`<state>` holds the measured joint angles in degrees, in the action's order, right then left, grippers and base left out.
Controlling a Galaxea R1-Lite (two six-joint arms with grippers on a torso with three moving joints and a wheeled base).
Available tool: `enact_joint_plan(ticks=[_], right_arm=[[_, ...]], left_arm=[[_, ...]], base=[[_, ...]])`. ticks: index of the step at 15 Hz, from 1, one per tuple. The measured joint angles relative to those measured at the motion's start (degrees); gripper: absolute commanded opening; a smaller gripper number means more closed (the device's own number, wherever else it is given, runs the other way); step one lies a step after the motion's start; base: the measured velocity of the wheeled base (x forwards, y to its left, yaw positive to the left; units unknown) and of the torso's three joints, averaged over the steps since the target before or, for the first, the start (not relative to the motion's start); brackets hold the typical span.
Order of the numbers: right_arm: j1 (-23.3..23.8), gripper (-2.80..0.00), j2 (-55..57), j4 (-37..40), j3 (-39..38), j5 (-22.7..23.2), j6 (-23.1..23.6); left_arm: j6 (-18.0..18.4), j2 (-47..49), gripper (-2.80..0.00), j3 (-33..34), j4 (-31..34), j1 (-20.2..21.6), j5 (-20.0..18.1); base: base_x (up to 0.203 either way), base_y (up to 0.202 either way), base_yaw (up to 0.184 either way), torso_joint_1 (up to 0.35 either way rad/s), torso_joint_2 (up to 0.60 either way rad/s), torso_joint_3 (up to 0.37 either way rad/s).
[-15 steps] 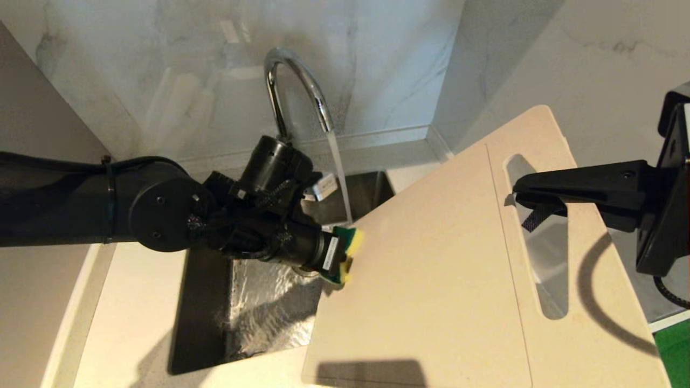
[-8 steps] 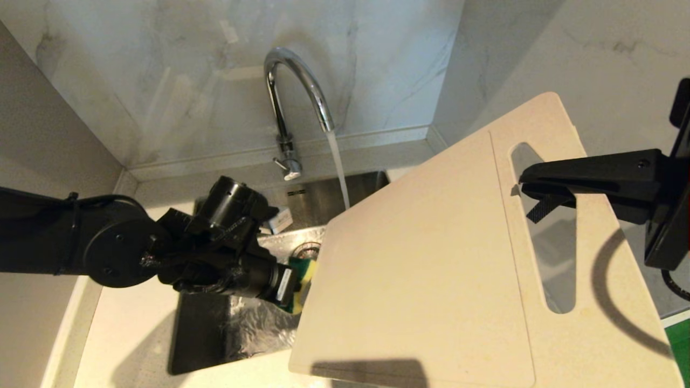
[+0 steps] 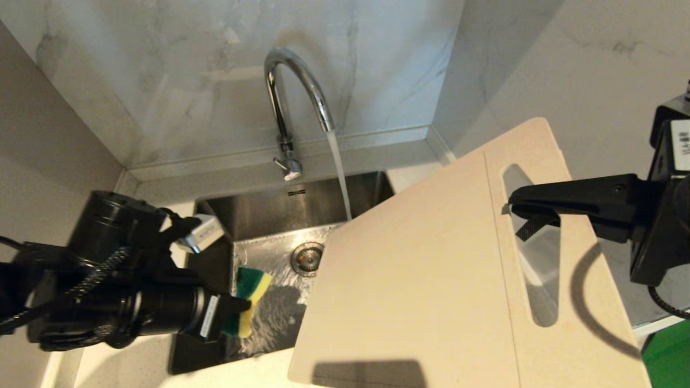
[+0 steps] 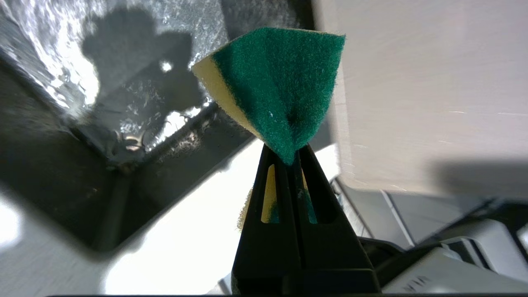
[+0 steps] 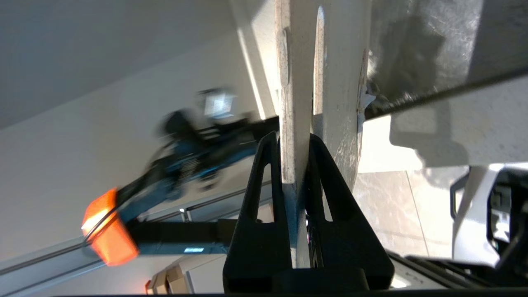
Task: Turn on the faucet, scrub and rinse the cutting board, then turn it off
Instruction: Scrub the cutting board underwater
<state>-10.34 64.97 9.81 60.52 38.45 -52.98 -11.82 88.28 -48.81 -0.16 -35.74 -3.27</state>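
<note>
Pinching the sponge [image 3: 249, 302] over the sink [image 3: 215, 207], left hand [image 3: 237, 307] sits beside the cutting board [image 3: 420, 280] clamped by right hand [image 3: 515, 202]

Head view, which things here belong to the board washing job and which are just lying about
In the job:
faucet
cutting board
sponge
left end effector
right end effector
sink

Lying about:
green floor patch
</note>
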Motion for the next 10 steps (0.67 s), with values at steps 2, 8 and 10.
enact_joint_plan(ticks=[2, 8, 10], right_arm=[[0.03, -2.8, 1.45, -0.31, -0.88, -0.19, -0.1], [0.26, -2.8, 7.18, -9.37, -1.7, -4.89, 0.09], [0.32, -2.8, 11.31, -14.84, -0.73, -8.34, 0.04]], left_arm=[[-0.02, -6.49, -2.8, -3.95, 6.36, 0.0, 0.02], [-0.05, -18.79, -2.8, -9.95, 14.59, -0.09, -0.06], [-0.11, -21.49, -2.8, -9.21, 15.07, -0.06, -0.15]], base=[[0.0, 0.0, 0.0, 0.0, 0.0, 0.0], [0.0, 0.0, 0.0, 0.0, 0.0, 0.0], [0.0, 0.0, 0.0, 0.0, 0.0, 0.0]])
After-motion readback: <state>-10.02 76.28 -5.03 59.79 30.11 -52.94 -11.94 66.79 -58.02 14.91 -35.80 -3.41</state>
